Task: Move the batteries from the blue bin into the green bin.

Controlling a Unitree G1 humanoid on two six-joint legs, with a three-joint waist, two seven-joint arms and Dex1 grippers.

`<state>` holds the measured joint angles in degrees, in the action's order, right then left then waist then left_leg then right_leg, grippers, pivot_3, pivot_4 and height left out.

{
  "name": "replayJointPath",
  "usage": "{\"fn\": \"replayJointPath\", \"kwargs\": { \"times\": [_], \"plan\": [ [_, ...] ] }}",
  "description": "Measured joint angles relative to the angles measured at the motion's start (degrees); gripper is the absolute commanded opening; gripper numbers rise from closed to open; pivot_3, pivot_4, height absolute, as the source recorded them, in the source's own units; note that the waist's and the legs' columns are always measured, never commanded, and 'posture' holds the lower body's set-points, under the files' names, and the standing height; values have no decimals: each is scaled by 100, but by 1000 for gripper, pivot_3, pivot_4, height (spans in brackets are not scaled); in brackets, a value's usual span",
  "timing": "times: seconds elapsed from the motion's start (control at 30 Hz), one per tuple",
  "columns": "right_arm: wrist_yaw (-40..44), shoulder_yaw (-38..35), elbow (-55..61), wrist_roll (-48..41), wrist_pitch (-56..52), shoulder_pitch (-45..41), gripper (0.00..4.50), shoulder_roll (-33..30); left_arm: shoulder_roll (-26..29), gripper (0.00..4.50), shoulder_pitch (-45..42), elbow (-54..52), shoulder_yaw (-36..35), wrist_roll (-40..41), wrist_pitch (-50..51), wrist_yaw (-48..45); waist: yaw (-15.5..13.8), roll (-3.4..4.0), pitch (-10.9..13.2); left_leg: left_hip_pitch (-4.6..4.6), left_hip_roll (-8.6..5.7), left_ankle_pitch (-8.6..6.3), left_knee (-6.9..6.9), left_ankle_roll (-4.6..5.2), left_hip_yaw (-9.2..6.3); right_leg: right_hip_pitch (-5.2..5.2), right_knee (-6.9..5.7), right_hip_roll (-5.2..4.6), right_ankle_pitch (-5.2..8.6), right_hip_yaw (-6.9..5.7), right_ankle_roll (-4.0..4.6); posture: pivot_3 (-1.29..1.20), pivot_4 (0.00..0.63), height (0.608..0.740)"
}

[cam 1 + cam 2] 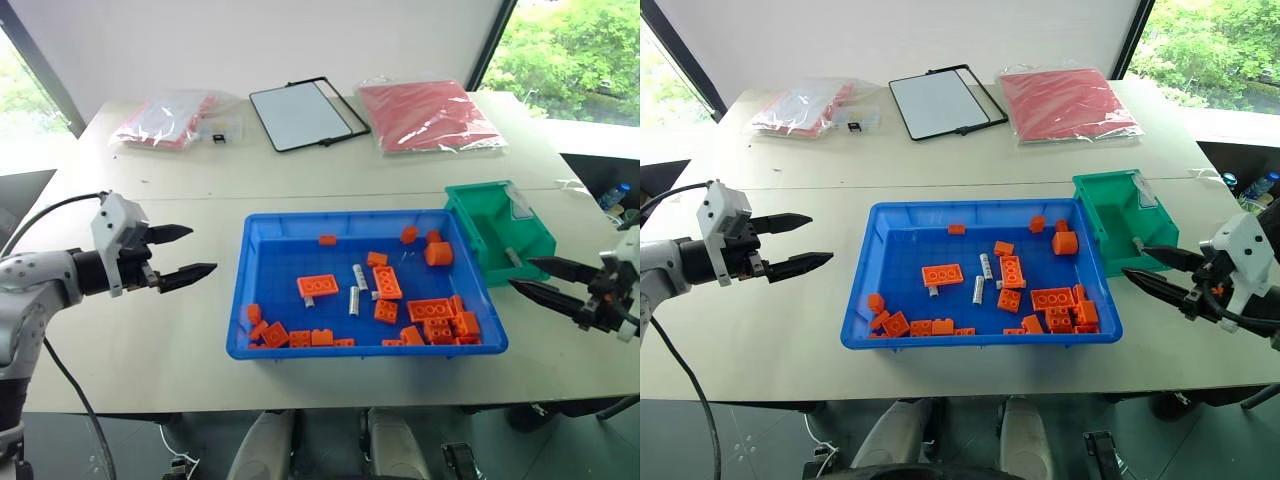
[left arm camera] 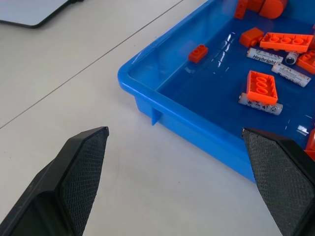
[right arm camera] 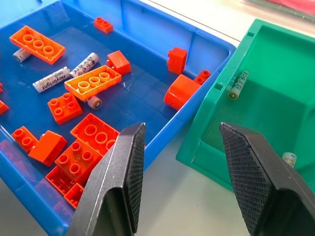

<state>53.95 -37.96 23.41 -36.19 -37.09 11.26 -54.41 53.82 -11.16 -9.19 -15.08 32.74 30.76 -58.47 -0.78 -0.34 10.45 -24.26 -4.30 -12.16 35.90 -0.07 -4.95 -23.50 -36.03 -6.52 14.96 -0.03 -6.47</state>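
The batteries [image 1: 356,288] lie in the middle of the blue bin [image 1: 262,345], mixed w/ orange bricks [image 1: 432,310]. Two lie free, side by side, near the centre. A third one is half under a flat orange brick [image 1: 317,285], only its end shows. A fourth, seen in the right wrist view [image 3: 92,102], sticks out from below another long brick. So at least four remain to move, and two of them are partly covered, which I think makes them harder to pinch cleanly.

The green bin [image 1: 520,245] stands just beside the blue bin, at its far right corner, the rims almost touching. Inside it there are already two batteries [image 3: 237,84], one against the wall near the blue bin, one near the front edge. The task is thus begun but not finished, approx. a third done by my count.

The right gripper [image 1: 540,278] hovers by the front of the green bin, over the table, fingers spread and nothing between them. This place fits a drop-off just made, or a start toward the next pick; I cannot say which.

The left gripper [image 1: 180,252] waits at the left side of the blue bin, above bare table, also spread wide and empty, pointing toward the bin wall. It stays clear of the right arm's path, prob. for that reason.

Farther back on the table [image 1: 150,330]: a black-framed white board [image 1: 300,112] and two plastic bags w/ red content [image 1: 430,112], not needed here.
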Motion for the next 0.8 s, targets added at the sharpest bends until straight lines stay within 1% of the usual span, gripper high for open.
{"fn": "replayJointPath", "kwargs": {
  "times": [0.2,0.37,0.67,0.73,0.77,0.8],
  "plan": [
    [-91,149,4,4,0,-85,2436,13,-1,4500,-8,0,-13,50,9,5,0,0,0,0,0,0,0,0,0,0,0,0,0,0,0,0,150,735],
    [-174,185,7,58,3,-103,2436,13,-1,4500,-48,1,-164,121,21,-2,0,0,0,0,0,0,0,0,0,0,0,1,0,0,0,0,150,735],
    [-104,320,-156,104,-2,-454,2436,-106,-107,4500,-55,-74,-153,123,22,93,2,0,0,0,0,0,4,0,1,1,-1,1,-1,-1,1,0,150,735],
    [-59,392,-233,102,-28,-620,3002,-195,-138,4500,-56,-155,-150,124,23,123,3,1,0,0,0,0,5,0,2,1,-1,1,-2,0,1,0,150,735],
    [-46,433,-254,93,-65,-741,3363,-248,-150,4500,-47,-198,-149,128,23,116,6,1,0,0,0,0,5,0,2,1,-1,1,-2,0,1,0,150,735],
    [-28,482,-273,77,-111,-856,3829,-302,-151,4500,-32,-232,-145,151,26,101,13,1,0,1,0,0,5,0,2,0,-2,1,-2,0,1,0,150,735]
  ]
}}
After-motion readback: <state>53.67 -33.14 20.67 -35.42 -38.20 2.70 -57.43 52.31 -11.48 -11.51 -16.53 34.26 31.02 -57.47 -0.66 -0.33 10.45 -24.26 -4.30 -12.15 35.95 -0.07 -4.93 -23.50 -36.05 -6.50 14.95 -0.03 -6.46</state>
